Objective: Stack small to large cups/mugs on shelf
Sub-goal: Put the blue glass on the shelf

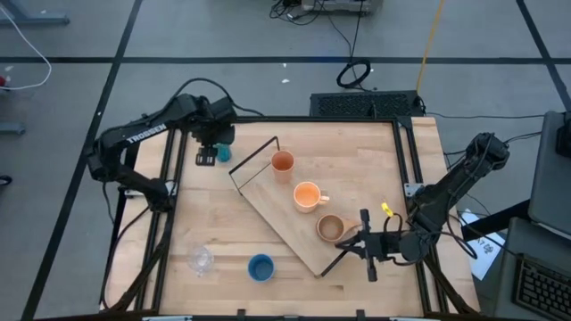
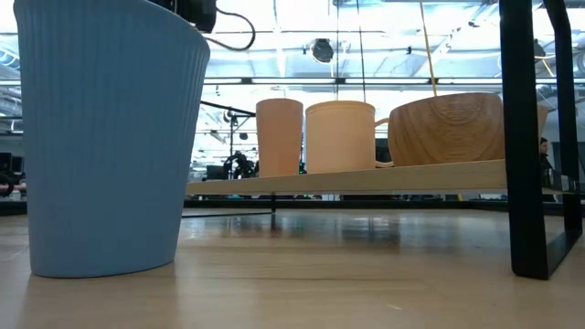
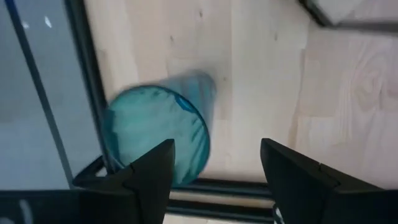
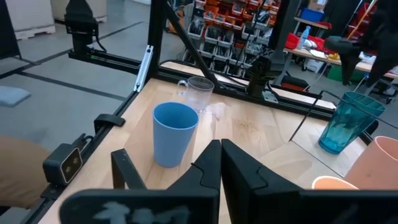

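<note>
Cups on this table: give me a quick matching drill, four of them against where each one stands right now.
Things:
1. teal tumbler
2. tan mug
3. blue cup
4. clear glass

Places:
A. on the shelf, at the end nearest the right gripper
B. on the table beside the clear glass
C. under the left gripper
D. near the table's left edge, off the shelf

Pairs: 1-C, 2-A, 3-B, 4-D

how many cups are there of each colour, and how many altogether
orange: 2, small orange cup and orange handled mug
tan: 1, tan handled mug
teal: 1, teal tumbler
blue: 1, blue cup
clear: 1, clear glass
total: 6
</note>
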Tool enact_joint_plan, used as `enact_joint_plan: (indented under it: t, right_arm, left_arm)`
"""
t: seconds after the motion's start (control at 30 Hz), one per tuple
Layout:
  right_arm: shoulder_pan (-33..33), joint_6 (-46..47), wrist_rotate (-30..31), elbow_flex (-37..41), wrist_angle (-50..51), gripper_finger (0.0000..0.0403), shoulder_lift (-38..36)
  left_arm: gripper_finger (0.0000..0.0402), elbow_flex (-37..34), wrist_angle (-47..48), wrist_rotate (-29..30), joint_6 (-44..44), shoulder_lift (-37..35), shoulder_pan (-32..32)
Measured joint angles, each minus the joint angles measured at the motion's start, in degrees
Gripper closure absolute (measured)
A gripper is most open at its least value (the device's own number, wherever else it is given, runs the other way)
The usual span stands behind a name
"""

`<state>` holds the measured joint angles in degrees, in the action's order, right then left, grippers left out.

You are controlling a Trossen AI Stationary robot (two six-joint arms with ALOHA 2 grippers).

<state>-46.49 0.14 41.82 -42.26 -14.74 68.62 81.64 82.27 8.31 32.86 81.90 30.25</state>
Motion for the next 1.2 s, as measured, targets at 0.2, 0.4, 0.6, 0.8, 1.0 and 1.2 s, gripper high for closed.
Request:
enact_joint_plan:
  t: [0.2,0.4,0.6,0.8,1.0,1.2]
  right_arm:
    - [-0.14,0.07,0.07,0.0,0.0,0.0403,0.0]
    - [-0.14,0.2,0.07,0.0,0.01,0.0403,0.0]
    - [-0.14,0.2,0.08,0.0,0.0,0.0403,0.0]
    - [-0.14,0.07,0.09,0.0,0.02,0.0403,0.0]
    - [-0.14,0.04,0.09,0.0,0.01,0.0403,0.0]
    - [-0.14,-0.33,0.09,0.0,0.02,0.0403,0.0]
  left_arm:
    - [0.0165,-4.55,-3.49,1.12,0.83,-0.21,1.18]
    - [0.0165,-7.56,-8.21,1.21,1.58,-0.23,4.2]
    - [0.0165,-10.03,-9.2,0.15,0.97,-0.29,6.08]
    - [0.0172,-12.74,-10.95,0.09,0.43,-0.28,6.11]
    - [0.0243,-12.93,-12.2,0.1,-0.11,-0.28,6.07]
    - [0.0331,-12.93,-11.99,0.42,0.34,-0.28,6.05]
